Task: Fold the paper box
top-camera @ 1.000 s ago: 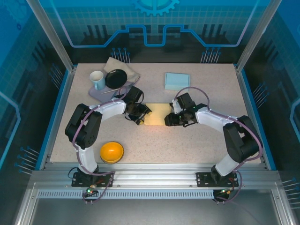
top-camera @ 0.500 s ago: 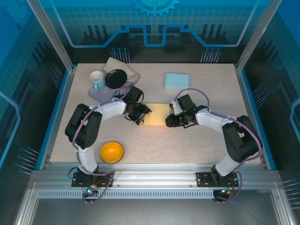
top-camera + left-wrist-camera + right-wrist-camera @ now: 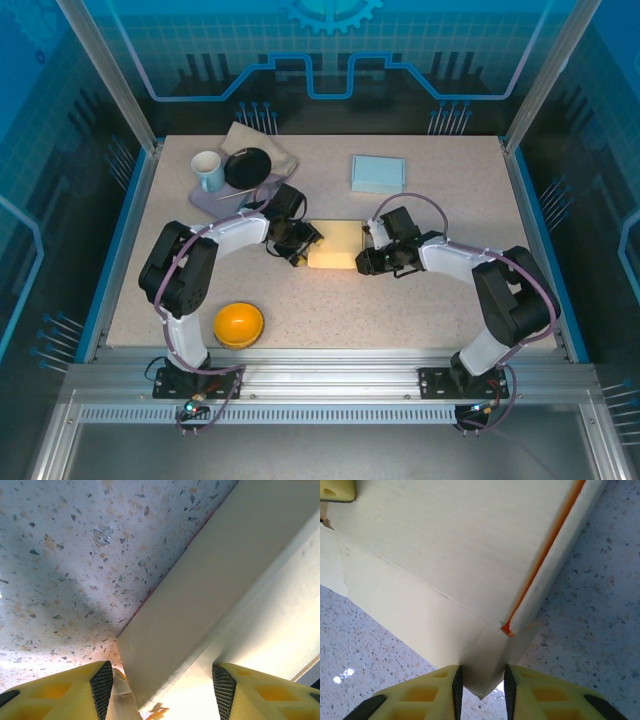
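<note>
The cream paper box (image 3: 335,244) lies flat-ish at the table's middle, between the two arms. My left gripper (image 3: 298,251) is at its left edge, open, with the box's corner (image 3: 150,680) standing between the wide-apart yellow fingers (image 3: 102,685). My right gripper (image 3: 358,262) is at the box's near right corner, part open and closing around that corner. An orange-lined edge (image 3: 547,555) of the box runs up the right wrist view. The left gripper's fingertip (image 3: 337,490) peeks into the top left of that view.
A light blue pad (image 3: 378,172) lies at the back right. A white mug (image 3: 208,170) and a black dish (image 3: 247,167) sit on a cloth at the back left. An orange bowl (image 3: 239,324) is near the front left edge.
The right gripper has lowered slightly at the box's right side while closing. The left arm has stayed put.
</note>
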Controlling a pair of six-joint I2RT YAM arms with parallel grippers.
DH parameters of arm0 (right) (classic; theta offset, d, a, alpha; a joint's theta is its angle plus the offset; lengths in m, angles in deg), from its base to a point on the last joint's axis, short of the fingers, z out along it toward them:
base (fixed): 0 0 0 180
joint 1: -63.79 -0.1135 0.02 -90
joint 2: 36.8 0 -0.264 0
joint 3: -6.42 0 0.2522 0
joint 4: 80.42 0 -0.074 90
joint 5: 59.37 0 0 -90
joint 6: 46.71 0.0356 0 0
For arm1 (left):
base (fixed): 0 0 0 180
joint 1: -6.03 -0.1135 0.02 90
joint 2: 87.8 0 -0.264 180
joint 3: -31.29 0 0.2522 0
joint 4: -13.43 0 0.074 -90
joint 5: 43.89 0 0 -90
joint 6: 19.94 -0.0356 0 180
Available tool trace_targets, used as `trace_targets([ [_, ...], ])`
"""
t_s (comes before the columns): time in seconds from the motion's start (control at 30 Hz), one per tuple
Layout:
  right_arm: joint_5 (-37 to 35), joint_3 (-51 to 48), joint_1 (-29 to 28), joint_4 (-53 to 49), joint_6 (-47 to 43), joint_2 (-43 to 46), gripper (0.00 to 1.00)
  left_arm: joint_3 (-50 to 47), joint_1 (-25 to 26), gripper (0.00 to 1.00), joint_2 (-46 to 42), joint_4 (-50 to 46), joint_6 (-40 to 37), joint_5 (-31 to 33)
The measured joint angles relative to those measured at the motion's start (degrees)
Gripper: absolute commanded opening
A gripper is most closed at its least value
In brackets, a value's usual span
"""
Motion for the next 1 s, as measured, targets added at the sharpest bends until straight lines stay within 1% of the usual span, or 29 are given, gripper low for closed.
trace_targets([
  [0.37,3.5,0.0,1.5,0.0,1.6,0.3,0.29,0.0,0.0,0.59,0.1,0.0,0.0,0.0],
  [0.57,4.0,0.0,1.8,0.2,1.8,0.7,0.29,0.0,0.0,0.59,0.1,0.0,0.0,0.0],
  [1.0,4.9,-2.8,3.2,6.1,1.1,0.3,0.27,0.0,0.0,0.59,0.2,0.2,0.0,0.0],
])
